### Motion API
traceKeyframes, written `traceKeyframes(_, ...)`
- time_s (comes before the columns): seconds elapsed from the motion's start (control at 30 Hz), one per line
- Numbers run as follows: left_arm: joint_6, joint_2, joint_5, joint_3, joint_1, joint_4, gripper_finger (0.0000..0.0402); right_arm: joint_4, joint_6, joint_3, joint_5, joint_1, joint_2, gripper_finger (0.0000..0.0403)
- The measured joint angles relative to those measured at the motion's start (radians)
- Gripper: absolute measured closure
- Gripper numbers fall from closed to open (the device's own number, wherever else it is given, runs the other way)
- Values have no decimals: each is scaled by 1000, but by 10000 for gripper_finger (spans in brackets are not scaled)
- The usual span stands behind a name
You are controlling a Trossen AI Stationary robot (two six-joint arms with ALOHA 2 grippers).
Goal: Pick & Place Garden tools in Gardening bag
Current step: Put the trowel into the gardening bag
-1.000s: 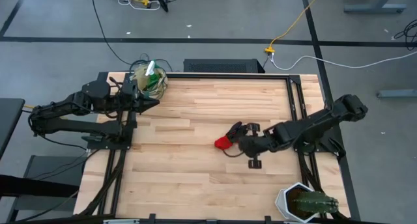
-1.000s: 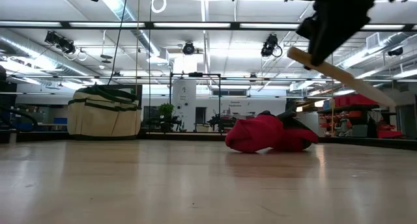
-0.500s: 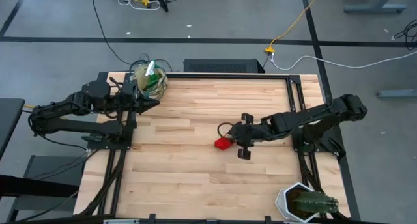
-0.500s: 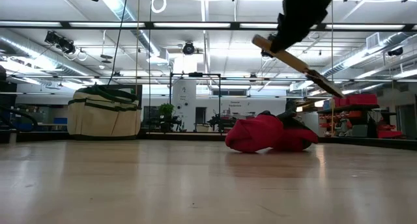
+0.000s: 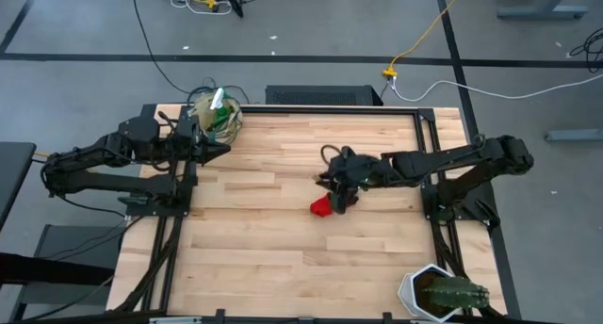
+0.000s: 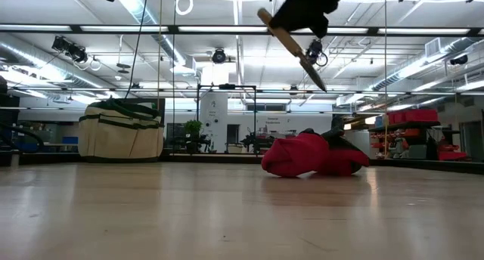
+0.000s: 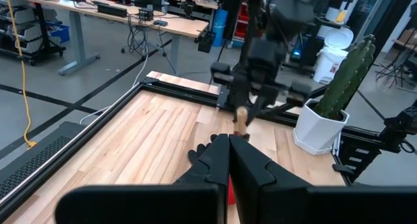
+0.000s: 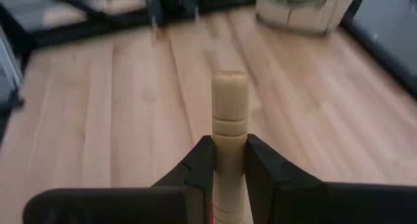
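Right gripper [image 5: 341, 185] is clamped on the trowel [image 6: 291, 44] by its wooden handle, up in the air above the red glove [image 6: 306, 156] mid-desk. Bag [image 5: 216, 115] sits at the far left corner beside the closed, empty left gripper [image 5: 222, 149]. Risks: the blade hangs out long and tilted, so it could twist in the grip, or catch the bag rim and tip the bag.

Right gripper [image 5: 341, 176] with trowel [image 6: 291, 47] now farther toward the bag [image 5: 215, 115], above glove [image 5: 325, 206].

Bright overhead strip lighting; right wrist view blurred.
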Motion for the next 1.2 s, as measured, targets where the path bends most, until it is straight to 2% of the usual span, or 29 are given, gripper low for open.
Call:
traceKeyframes(0.73, 24, 0, 0, 0, 0, 42, 388, 247, -103, 0, -1, -153, -176, 344)
traceKeyframes(1.07, 18, 2, -3, 0, 0, 44, 388, 362, -118, 0, -12, -177, -188, 344)
traceKeyframes(1.2, 17, 2, -3, 0, 0, 71, 388, 410, -119, 0, -58, -188, -188, 344)
